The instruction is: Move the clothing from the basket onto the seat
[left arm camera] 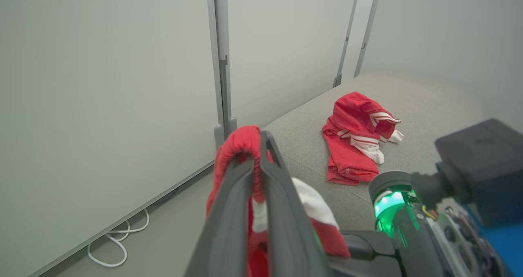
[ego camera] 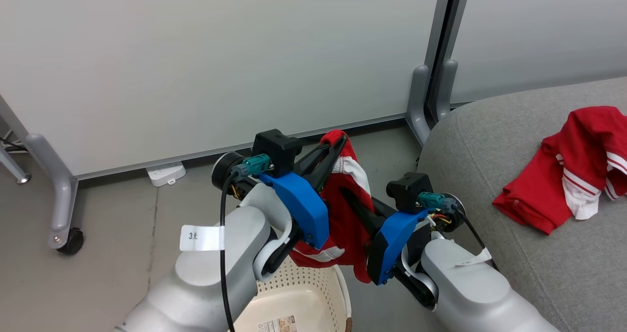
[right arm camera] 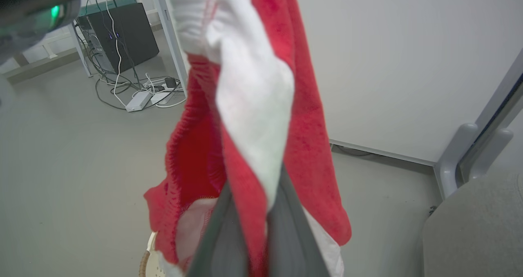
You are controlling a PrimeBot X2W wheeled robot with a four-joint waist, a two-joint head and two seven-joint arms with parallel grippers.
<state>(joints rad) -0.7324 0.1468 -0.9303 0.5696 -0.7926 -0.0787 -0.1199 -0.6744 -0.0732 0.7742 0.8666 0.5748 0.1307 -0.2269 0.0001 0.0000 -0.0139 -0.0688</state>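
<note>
Red fabric, white-trimmed: one garment (ego camera: 343, 209) is held up above the basket (ego camera: 303, 293), with its lowest folds hanging near the rim. The left gripper (ego camera: 329, 152) is closed on a gathered edge at the very fingertips. The right gripper (ego camera: 349, 195) is pinched shut lower on the same cloth. A second garment (ego camera: 563, 185) is already laid on the grey seat (ego camera: 490, 141).

Risks judged:
- The shallow left pinch could be lost if the arms are moved unevenly.
- The hanging tail could be snagged on the basket rim or dragged against the seat edge.
</note>
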